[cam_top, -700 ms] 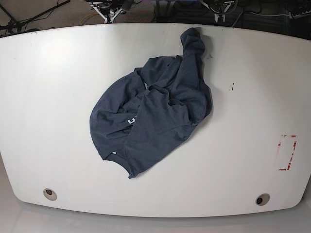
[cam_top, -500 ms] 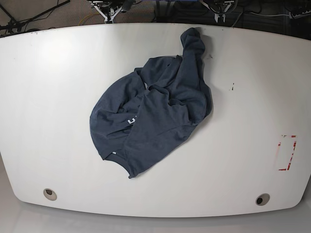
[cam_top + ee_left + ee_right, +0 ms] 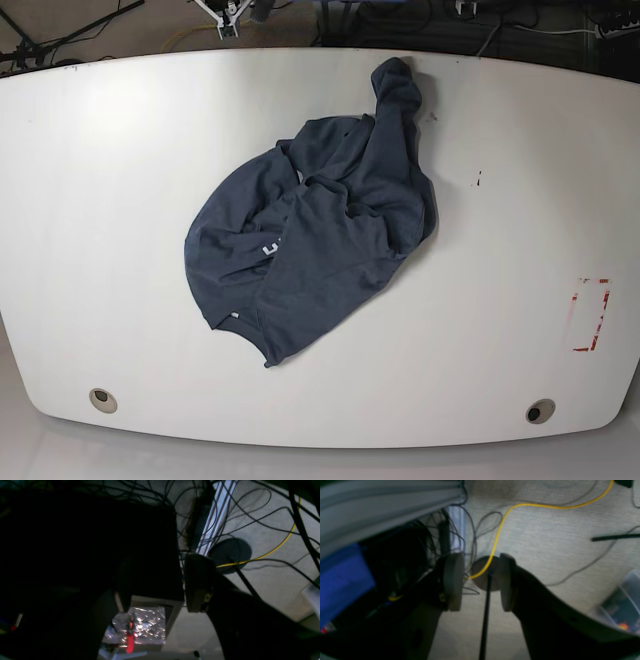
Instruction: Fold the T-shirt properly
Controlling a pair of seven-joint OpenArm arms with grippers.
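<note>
The T-shirt [image 3: 320, 235] lies crumpled in a heap at the middle of the white table [image 3: 120, 200]. It is dark navy, with a bit of white lettering showing and one part stretched toward the far edge. Neither gripper is near it. In the left wrist view my left gripper [image 3: 160, 585] is open with nothing between its fingers, over the floor behind the table. In the right wrist view my right gripper [image 3: 480, 582] is also open and empty above the carpet. In the base view only small bits of the arms show at the top edge.
A red rectangular marking [image 3: 590, 315] sits near the table's right edge. Two round holes [image 3: 101, 399] [image 3: 540, 411] are near the front edge. Behind the table, cables cover the floor, among them a yellow cable [image 3: 500, 522], beside a dark box [image 3: 100, 542].
Both arms have drawn back upward at the top edge of the base view, so less of them shows. The T-shirt has not moved.
</note>
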